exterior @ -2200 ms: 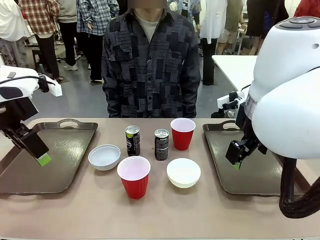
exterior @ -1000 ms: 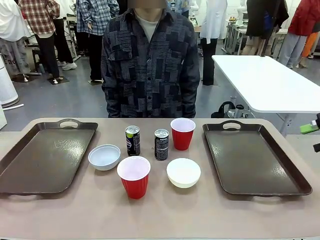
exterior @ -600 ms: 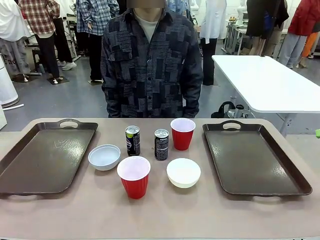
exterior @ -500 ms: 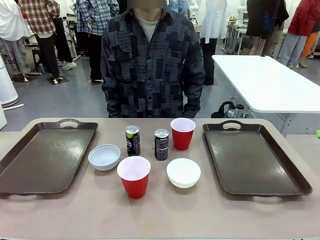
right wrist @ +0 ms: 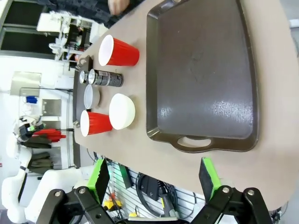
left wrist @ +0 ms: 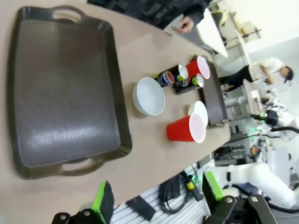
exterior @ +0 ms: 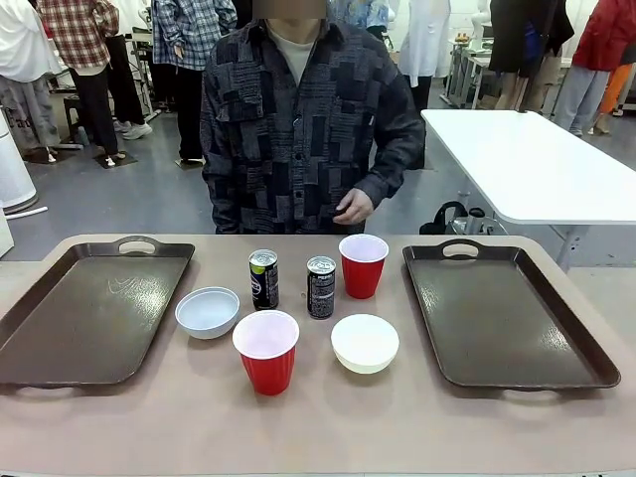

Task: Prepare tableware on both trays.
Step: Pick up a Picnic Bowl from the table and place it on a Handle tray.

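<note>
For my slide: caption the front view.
Left tray and right tray flank red cups, white bowls and cans; person opposite.

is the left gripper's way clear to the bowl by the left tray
Probably yes: the left gripper hangs open above the table, and the bowl sits empty with nothing over it.

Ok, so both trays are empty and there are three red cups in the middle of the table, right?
Not quite. There are two red cups, not three: the near red cup and the far red cup, both in the middle of the table. The front view shows it. The left tray and the right tray are empty, as you said.
</note>
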Action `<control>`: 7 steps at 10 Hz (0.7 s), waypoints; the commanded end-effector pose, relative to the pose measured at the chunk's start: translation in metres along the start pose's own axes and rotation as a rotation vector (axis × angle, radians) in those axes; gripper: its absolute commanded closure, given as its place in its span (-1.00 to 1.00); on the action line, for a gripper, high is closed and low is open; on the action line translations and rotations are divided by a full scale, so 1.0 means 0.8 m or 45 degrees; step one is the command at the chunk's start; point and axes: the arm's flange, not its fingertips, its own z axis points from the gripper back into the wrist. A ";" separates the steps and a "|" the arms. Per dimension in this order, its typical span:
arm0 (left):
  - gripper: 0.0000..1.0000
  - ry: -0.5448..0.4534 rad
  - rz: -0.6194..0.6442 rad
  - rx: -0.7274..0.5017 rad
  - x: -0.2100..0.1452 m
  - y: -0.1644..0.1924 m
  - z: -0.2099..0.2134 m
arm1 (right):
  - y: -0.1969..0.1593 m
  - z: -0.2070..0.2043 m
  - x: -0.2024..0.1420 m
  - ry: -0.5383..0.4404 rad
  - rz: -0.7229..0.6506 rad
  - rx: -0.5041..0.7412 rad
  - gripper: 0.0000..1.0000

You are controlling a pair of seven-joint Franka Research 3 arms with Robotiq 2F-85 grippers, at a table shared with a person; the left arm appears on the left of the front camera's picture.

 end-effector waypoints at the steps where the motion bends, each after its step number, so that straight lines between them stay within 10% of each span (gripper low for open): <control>1: -1.00 -0.040 0.030 -0.037 -0.005 0.013 0.011 | -0.005 0.001 0.000 -0.010 -0.019 0.010 -1.00; 7: -1.00 -0.035 0.030 -0.014 -0.004 0.010 0.010 | -0.005 0.001 0.000 -0.010 -0.019 0.010 -1.00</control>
